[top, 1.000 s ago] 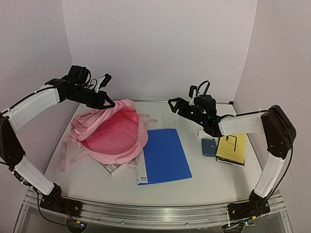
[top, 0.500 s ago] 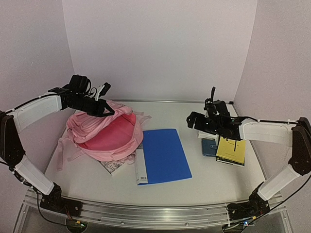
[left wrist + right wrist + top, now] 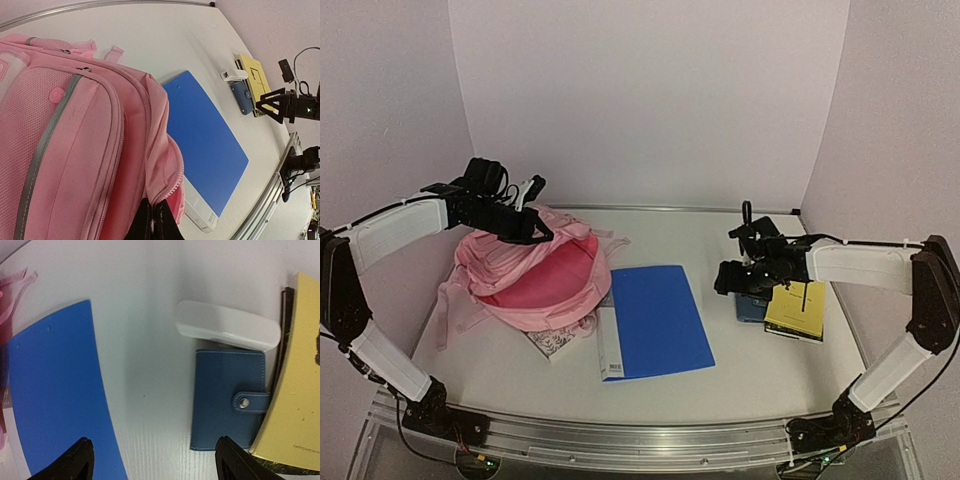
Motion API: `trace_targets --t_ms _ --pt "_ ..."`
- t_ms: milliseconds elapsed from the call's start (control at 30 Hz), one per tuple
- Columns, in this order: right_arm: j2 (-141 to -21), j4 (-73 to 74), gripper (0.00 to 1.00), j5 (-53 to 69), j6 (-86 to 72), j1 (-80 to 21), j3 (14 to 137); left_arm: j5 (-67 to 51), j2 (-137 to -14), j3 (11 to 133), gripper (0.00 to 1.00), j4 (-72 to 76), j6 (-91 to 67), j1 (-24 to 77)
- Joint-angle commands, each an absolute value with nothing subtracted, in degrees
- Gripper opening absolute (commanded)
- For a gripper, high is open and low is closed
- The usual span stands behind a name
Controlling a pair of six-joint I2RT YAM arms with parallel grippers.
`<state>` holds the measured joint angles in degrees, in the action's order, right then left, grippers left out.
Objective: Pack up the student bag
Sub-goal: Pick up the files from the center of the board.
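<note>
Top view: the large soft pink fabric backpack lies at the left, its mouth pinched up by the left gripper; a slip would likely collapse the opening. Left wrist: jaws closed on its zip edge. Right wrist: the right gripper hangs wide, empty, over a blue snap-buttoned wallet; the adjoining white plastic case and yellow paperback could snag a finger.

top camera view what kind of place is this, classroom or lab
Probably a lab test booth, not a classroom: plain walls enclose a table, a left arm and right arm are bolted to a metal rail at its near edge, with the student bag and blue folder laid out.
</note>
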<state>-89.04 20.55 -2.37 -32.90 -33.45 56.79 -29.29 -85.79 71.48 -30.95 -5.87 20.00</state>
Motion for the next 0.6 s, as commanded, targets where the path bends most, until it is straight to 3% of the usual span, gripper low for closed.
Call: trace_targets --t_ms 0,367,567 --pt "-92.3 21.7 0.79 2.3 -34.9 -40.4 61.7 -21.1 -87.8 73.4 0.0 -31.9 -7.7 19.5" --pt "-103.8 20.7 0.88 -20.2 -28.2 -67.1 73.6 -23.7 -89.5 74.1 0.0 -32.1 -9.5 19.2" --pt "-105.2 10.7 0.75 -26.9 -20.3 -74.2 69.3 -24.1 -89.0 74.0 0.0 -31.9 -9.6 19.2"
